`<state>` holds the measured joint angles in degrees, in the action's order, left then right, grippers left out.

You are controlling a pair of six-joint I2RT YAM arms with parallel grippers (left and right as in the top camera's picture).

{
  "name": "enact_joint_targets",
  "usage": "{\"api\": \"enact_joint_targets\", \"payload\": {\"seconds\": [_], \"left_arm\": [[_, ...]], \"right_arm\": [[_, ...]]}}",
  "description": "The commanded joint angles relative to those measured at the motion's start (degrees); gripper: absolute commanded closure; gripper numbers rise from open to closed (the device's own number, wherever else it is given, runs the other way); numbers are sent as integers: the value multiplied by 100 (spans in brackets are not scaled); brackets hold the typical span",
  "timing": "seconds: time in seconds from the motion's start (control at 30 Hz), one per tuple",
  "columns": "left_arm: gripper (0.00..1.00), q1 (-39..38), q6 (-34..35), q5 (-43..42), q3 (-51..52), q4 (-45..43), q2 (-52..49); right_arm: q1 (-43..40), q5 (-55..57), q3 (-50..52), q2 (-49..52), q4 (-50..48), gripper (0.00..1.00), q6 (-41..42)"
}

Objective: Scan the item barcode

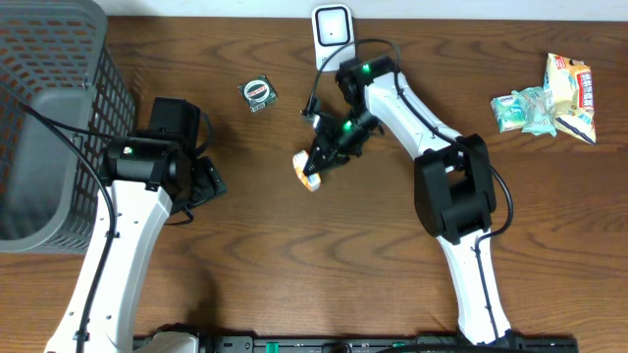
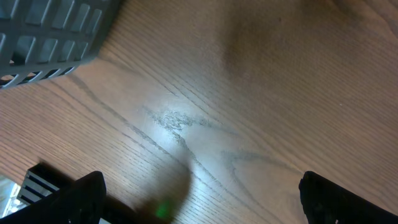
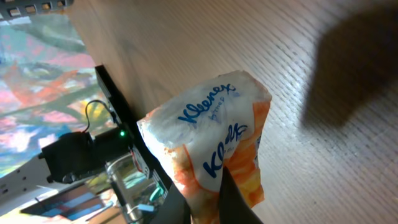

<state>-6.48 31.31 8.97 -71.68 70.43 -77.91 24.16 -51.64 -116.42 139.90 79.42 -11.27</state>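
Holding the Kleenex pack (image 1: 307,169) a short way in front of the scanner (image 1: 332,27), a touch to its left, your right gripper (image 1: 319,160) is pinched tight on one crumpled end of the soft wrapper. That's the worry: a thin film grip can slip or let the pack swing, and it drops short of the scanner. You can't see the barcode from here. If it faces the table or hides under the fingers, the scanner reads nothing. Mind the black cable (image 1: 316,83) looping just in front of the scanner, since a wide turn could snag it. Your left gripper (image 1: 208,181), well left of the scanner, gapes wide with nothing in it.
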Motion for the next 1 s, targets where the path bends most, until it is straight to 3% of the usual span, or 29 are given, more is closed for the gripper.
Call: {"api": "enact_joint_targets", "payload": {"seconds": [0.0,0.03,0.1,0.23,0.57,0.7,0.77,0.9,0.97], "left_arm": [[2,20,31,55,22,17,-7],[2,20,31,55,22,17,-7],[2,20,31,55,22,17,-7],[2,20,31,55,22,17,-7],[2,20,31,55,22,17,-7],[2,20,31,55,22,17,-7],[3,20,31,55,22,17,-7],[3,20,28,55,22,17,-7],[2,20,31,55,22,17,-7]], "right_arm": [[-280,31,363,20,-205,90,208],[-345,330,391,20,-232,82,415],[-470,922,387,20,-232,75,763],[-772,2052,271,20,-179,72,1473],[-1054,2133,-387,15,557,67,1467],[-837,2138,-752,15,1012,67,1091],[-713,2162,-756,15,1040,64,986],[-356,2732,-754,15,953,45,992],[-227,2894,-754,15,905,41,992]]}}
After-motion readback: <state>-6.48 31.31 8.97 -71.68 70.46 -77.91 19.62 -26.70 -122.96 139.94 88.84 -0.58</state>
